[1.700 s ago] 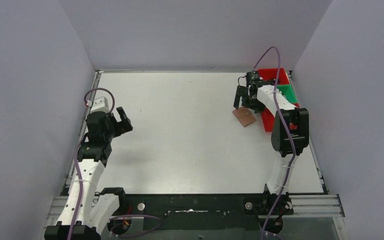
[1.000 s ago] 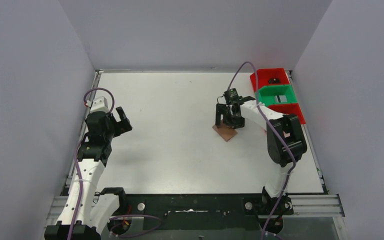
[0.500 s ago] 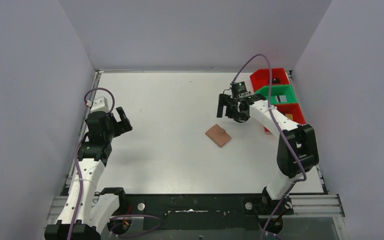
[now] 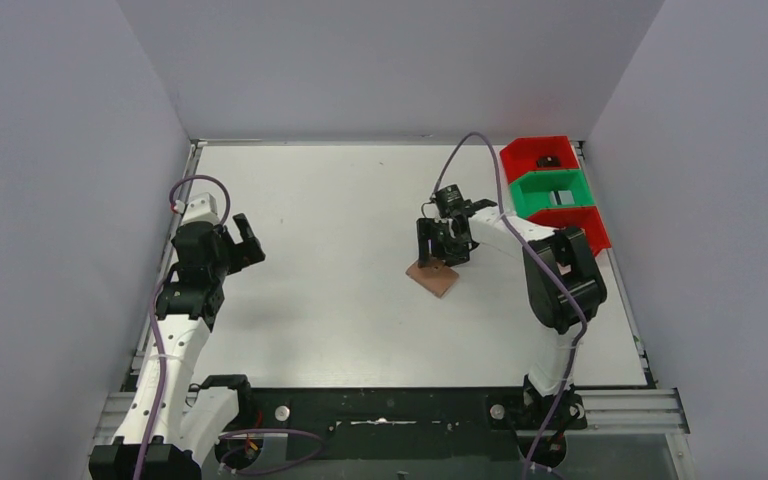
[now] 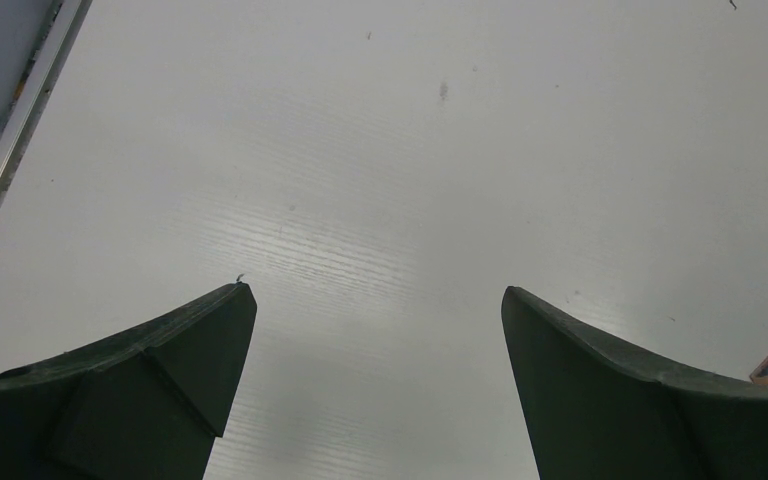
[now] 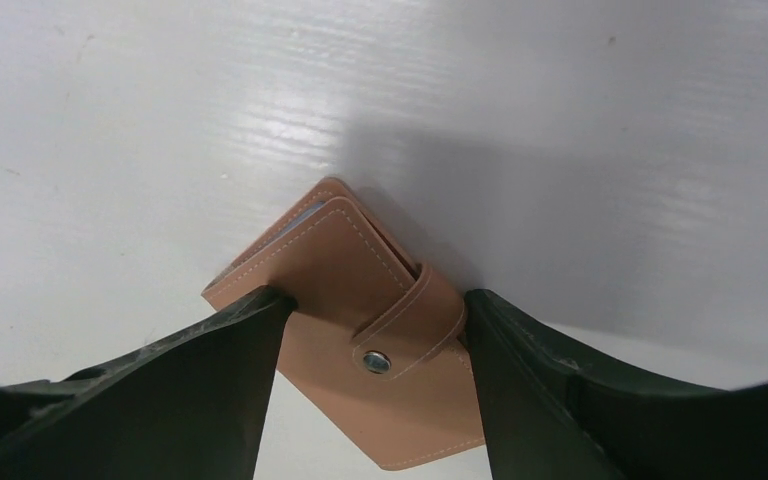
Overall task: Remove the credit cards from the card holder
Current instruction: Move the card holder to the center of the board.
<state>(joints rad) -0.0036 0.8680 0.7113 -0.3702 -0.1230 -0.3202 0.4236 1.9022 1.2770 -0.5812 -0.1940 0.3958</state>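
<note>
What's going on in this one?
The right hand is down over the small tan leather folding card holder, which lies flat on the white table. Its fingers stand on either side of the holder, at its edges. Whether they are gripping it is not clear. The holder's snap tab is fastened and no credit cards are out. The left hand hangs open above bare table at the left, holding nothing.
</note>
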